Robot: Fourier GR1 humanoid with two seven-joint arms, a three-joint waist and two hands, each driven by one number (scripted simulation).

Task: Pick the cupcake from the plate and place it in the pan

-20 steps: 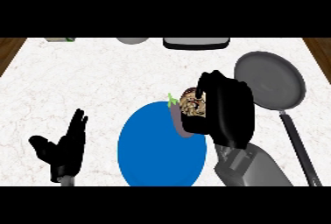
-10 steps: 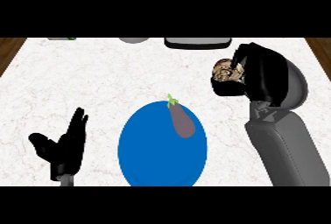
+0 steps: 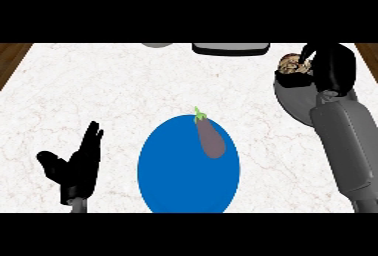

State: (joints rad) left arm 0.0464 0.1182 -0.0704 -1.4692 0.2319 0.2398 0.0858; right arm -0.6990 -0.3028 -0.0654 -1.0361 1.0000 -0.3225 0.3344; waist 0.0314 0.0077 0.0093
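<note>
Right hand [image 3: 334, 65] of ours is curled round the brown frosted cupcake [image 3: 293, 65], over the grey round pan [image 3: 294, 97] at far right. Left hand [image 3: 74, 167] rests open, near left. Purple eggplant [image 3: 210, 138] lies on the blue round plate [image 3: 171, 175].

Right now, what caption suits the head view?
Right hand carries cupcake over pan; eggplant remains on blue plate.

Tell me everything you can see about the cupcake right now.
The cupcake looks brown and tan with a lumpy, speckled top; its lower part is hidden. It sits in the curled fingers of the right hand, off the blue plate, over the grey pan at the counter's right. Whether it touches the pan cannot be told.
</note>
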